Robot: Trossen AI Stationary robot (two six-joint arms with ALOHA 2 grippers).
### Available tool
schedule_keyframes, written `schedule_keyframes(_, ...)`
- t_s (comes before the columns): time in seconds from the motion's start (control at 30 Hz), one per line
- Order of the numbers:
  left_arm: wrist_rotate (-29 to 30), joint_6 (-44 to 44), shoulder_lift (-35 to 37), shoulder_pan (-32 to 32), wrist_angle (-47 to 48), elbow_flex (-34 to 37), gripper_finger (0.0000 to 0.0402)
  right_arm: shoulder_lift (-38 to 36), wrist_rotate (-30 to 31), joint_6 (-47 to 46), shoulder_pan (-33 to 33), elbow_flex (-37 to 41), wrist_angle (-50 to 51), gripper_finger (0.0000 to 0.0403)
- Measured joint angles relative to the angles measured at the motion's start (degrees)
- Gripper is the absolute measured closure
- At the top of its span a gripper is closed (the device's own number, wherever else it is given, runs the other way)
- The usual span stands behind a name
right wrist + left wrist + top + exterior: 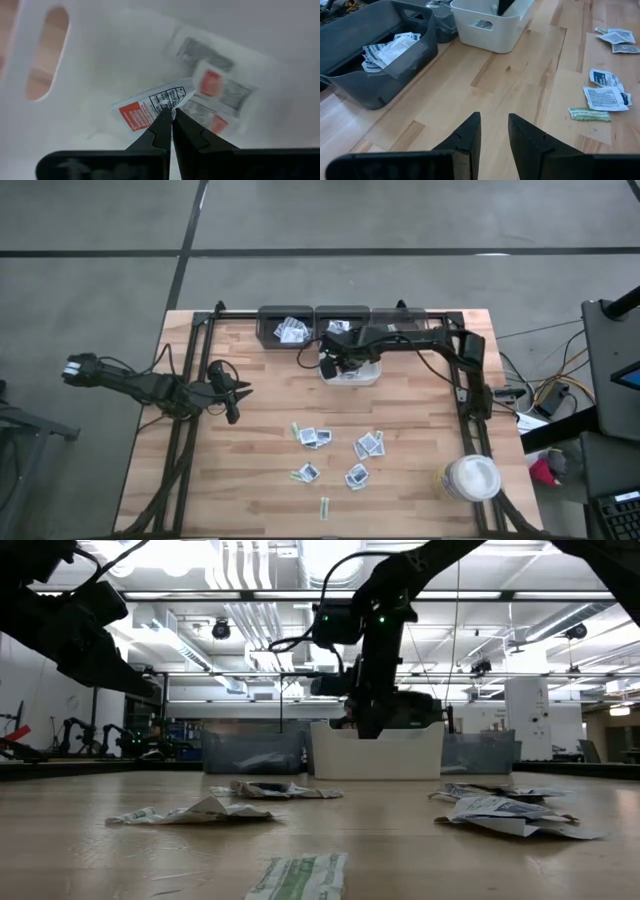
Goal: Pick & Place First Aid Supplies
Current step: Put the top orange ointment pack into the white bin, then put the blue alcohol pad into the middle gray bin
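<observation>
Several small flat packets (315,437) and a few pale strips (325,507) lie flat on the wooden table's near half; they also show in the low view (500,810) and the left wrist view (605,97). My right gripper (172,116) reaches down into the white tray (368,375) and is shut on a red-print packet (150,107). More red-print packets (215,85) lie on the tray's floor. My left gripper (494,125) hovers open over bare wood left of the tray, touching nothing. My right gripper pinches the red-print packet by its edge (175,100) between the two fingertips (161,125), coming from above and pointing down into the white tray. Whether the packet is lifted off the tray floor, I cannot tell.
A row of grey bins (290,328) stands along the far edge, the left one (380,50) holding packets. A round white-lidded jar (470,478) stands at the near right corner. Bare wood lies between my left gripper (232,395) and the packets.
</observation>
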State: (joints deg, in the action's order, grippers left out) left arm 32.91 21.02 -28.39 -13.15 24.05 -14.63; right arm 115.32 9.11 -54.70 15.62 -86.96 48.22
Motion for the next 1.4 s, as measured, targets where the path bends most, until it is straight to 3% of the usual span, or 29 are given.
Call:
schedule_keyframes(0.5, 0.0, 0.0, 0.0, 0.0, 0.0, 0.0, 0.0307, 1.2, -1.7, 5.5, 0.7, -0.6, -0.1, 0.0389)
schedule_keyframes(0.83, 0.0, 0.0, 0.0, 0.0, 0.0, 0.0, 0.0307, 1.1, -4.1, 7.3, 1.4, -0.9, 0.3, 0.032)
schedule_keyframes(0.97, 0.0, 0.0, 0.0, 0.0, 0.0, 0.0, 0.0307, 0.2, -7.7, 9.9, 2.3, -4.2, 6.2, 0.0304)
schedule_keyframes(1.1, 0.0, 0.0, 0.0, 0.0, 0.0, 0.0, 0.0307, -1.9, -7.6, 12.0, 2.1, -9.2, 16.2, 0.0303)
schedule_keyframes(1.23, 0.0, 0.0, 0.0, 0.0, 0.0, 0.0, 0.0307, -5.4, -7.6, 12.8, -0.6, -12.6, 23.3, 0.0313)
schedule_keyframes(1.4, 0.0, 0.1, 0.0, 0.0, 0.0, 0.0, 0.0307, -10.8, -7.8, 16.9, -6.8, -12.1, 24.9, 0.0328)
